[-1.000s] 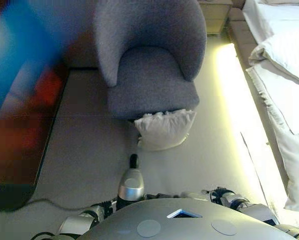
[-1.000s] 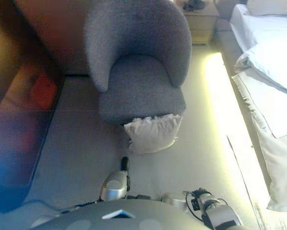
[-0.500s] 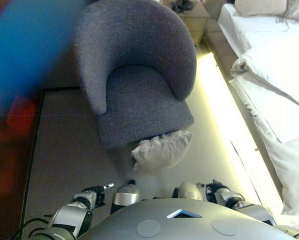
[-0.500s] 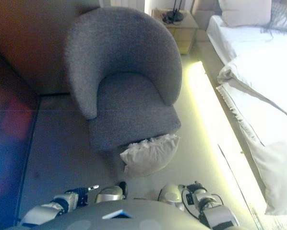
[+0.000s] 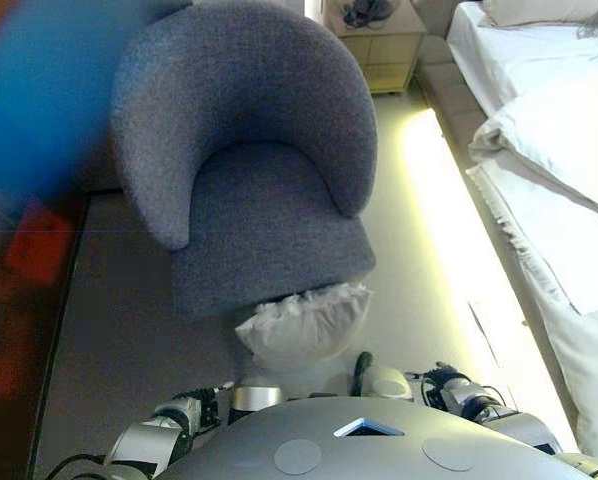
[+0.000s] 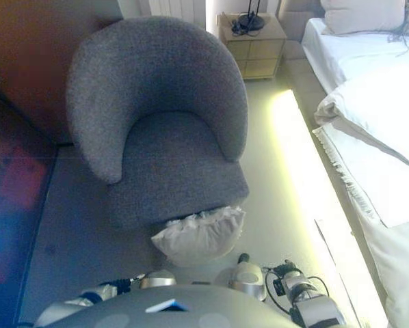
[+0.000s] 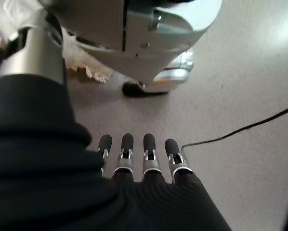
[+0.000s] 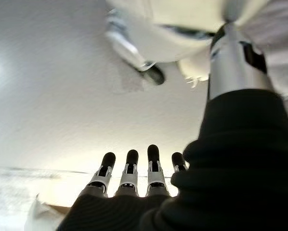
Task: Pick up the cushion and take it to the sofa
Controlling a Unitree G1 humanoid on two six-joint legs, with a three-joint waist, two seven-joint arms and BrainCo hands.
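The white cushion [image 5: 304, 325] with a frilled edge lies on the floor, leaning against the front of the grey armchair [image 5: 249, 190]; it also shows in the right eye view [image 6: 199, 234]. It sits just ahead of me, between my two arms. My left hand [image 7: 134, 161] hangs low over the grey floor with straight fingers and holds nothing. My right hand [image 8: 129, 178] also hangs with straight fingers and is empty. Neither hand touches the cushion.
A bed with white bedding [image 5: 559, 130] runs along the right, with a lit strip of floor [image 5: 449, 230] beside it. A wooden nightstand [image 5: 379, 40] stands behind the armchair. A dark panel [image 5: 29, 260] lines the left side.
The whole picture has shifted: the camera has moved closer, so armchair and cushion show nearer and further left. The cushion still leans on the chair. Both hands stay empty.
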